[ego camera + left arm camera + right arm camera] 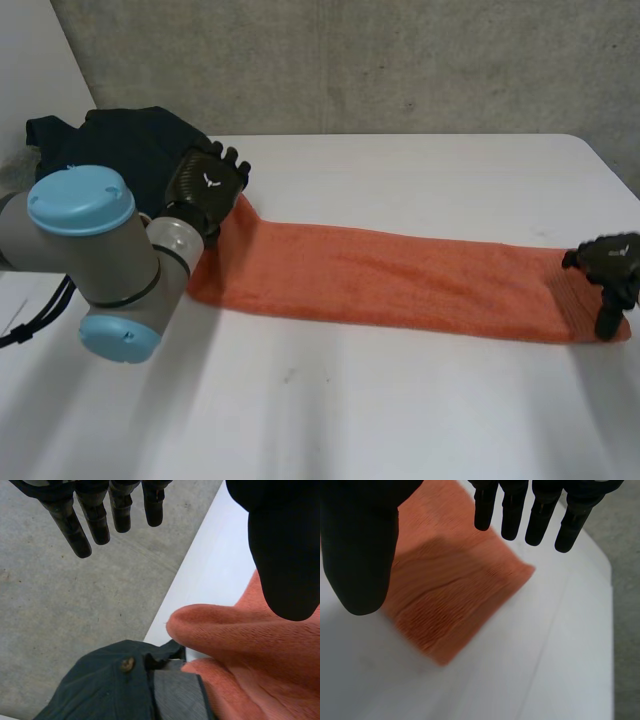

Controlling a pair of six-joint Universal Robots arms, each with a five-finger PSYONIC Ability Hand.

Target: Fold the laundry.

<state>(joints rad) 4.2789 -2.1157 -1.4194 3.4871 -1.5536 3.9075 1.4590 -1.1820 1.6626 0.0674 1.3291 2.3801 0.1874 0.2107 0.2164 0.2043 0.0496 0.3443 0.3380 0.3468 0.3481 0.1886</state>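
Orange towel (pixel 400 285) lies as a long folded strip on the white surface (pixel 400 420), one end beneath each set of fingers. Left hand (pixel 205 185): fingers (pixel 67 522) straight, grasping nothing, above the puffed end. Right hand (pixel 608 262): fingers (pixel 512 515) likewise released, over the other end's corner. Terry looks soft, light and limp (should sag, not slip). Best hold is probably a pinch at the end corners. Dark garment (pixel 130 140) lies near the left fingertips.

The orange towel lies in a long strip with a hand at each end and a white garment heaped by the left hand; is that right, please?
Not quite: the head view shows the garment by the left hand is dark, not white. The orange towel lies in a long strip, the right hand at its other end.
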